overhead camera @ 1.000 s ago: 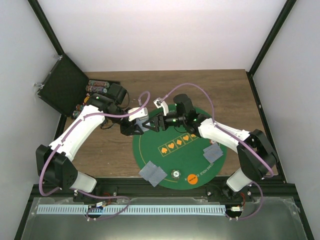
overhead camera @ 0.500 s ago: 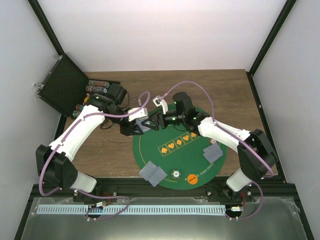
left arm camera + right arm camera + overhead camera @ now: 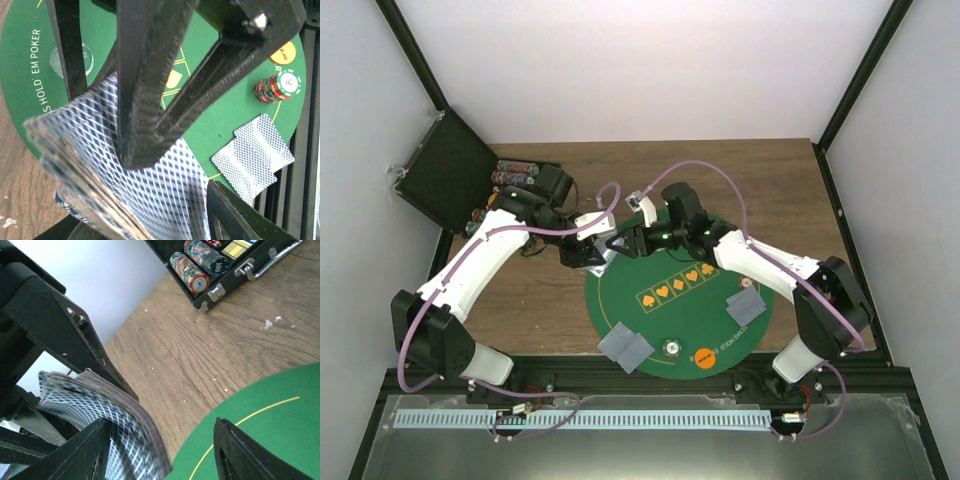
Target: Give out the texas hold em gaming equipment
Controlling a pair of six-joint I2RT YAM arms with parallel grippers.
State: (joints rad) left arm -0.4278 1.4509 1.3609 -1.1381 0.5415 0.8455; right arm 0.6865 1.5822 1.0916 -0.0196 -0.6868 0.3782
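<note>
A deck of playing cards [image 3: 165, 195], gripped over the far left rim of the green poker mat [image 3: 670, 315].
The left tool [image 3: 588, 252] is clamped on the deck above the worktop [image 3: 540, 300]. The right tool [image 3: 623, 243] faces it with fingers apart: one over the top card, the other past the deck's edge.

At table's [image 3: 740, 180] near centre: mat [image 3: 680, 310]. On it: card pair [image 3: 625, 346] near left, second pair [image 3: 747, 305] right; between them, at near rim: tokens [image 3: 672, 348]. Just beside second pair: chip stack [image 3: 278, 86]. Far left: case [image 3: 445, 170], chips [image 3: 515, 172] inside. Above mat's far-left rim: deck [image 3: 165, 185].
</note>
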